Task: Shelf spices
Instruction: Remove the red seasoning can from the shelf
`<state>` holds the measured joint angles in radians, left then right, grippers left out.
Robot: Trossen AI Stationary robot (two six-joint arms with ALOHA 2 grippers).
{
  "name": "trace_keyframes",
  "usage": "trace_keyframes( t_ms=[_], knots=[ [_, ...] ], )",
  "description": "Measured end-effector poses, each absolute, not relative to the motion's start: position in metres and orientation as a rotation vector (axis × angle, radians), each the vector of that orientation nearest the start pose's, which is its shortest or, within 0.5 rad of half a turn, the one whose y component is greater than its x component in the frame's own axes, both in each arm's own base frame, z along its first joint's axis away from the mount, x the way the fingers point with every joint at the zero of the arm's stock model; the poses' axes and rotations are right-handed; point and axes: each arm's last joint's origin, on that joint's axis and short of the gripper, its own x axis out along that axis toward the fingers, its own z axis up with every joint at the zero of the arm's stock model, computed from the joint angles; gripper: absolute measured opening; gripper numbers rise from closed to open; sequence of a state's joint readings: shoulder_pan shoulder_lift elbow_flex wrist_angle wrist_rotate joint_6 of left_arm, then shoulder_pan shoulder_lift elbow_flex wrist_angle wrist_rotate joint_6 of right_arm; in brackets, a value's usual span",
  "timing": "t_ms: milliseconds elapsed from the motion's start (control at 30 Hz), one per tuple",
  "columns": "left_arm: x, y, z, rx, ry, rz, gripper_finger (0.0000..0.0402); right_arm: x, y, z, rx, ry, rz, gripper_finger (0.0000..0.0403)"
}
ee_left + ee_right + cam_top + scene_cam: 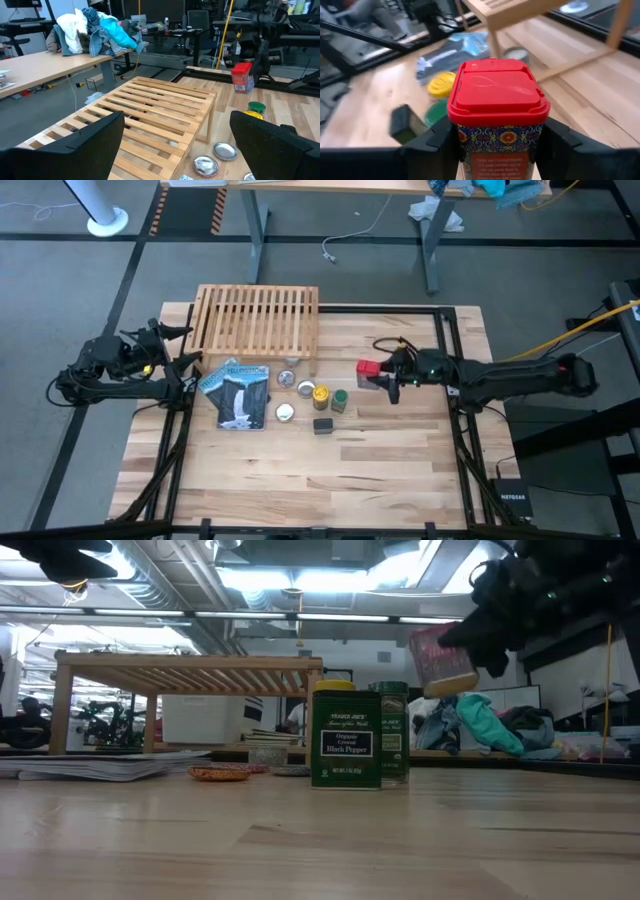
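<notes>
Right pincer (385, 380) grips red boxy tin (368, 368) upright above desk (400, 470), near low light-wood slatted shelf (258, 318). Left pincer (185, 345) wide, idle. Keep tin level; lower onto slats.

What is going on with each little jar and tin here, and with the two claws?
red tin: lid shut, held in the air, off the table.
right gripper: shut on the red tin.
left gripper: open, empty, beside the shelf.
black tin: upright on the table.
green-capped jar: upright, capped.
yellow-capped jar: upright, capped.
</notes>
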<state>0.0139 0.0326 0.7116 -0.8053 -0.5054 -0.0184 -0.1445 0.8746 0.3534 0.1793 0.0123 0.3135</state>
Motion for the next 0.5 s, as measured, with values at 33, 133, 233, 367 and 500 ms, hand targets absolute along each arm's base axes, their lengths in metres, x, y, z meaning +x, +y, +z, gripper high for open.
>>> trace_keyframes(
  t_ms=[33,133,233,367,500],
  knots=[
    [0.001,0.014,0.301,0.013,0.118,0.52,0.0356,0.181,-0.025,0.199,0.324,0.319,-0.231,0.0195],
    [0.001,0.014,0.301,0.013,0.119,0.52,0.0356,0.179,-0.021,0.188,0.326,0.34,-0.284,0.0195],
    [0.001,0.014,0.301,0.013,0.119,0.52,0.0356,0.179,-0.017,0.179,0.339,0.34,-0.297,0.0195],
    [0.001,0.014,0.301,0.013,0.12,0.52,0.0356,0.183,-0.01,0.168,0.332,0.364,-0.28,0.0195],
    [0.001,0.014,0.301,0.013,0.119,0.52,0.0356,0.188,-0.004,0.157,0.312,0.4,-0.282,0.0195]
  ],
)
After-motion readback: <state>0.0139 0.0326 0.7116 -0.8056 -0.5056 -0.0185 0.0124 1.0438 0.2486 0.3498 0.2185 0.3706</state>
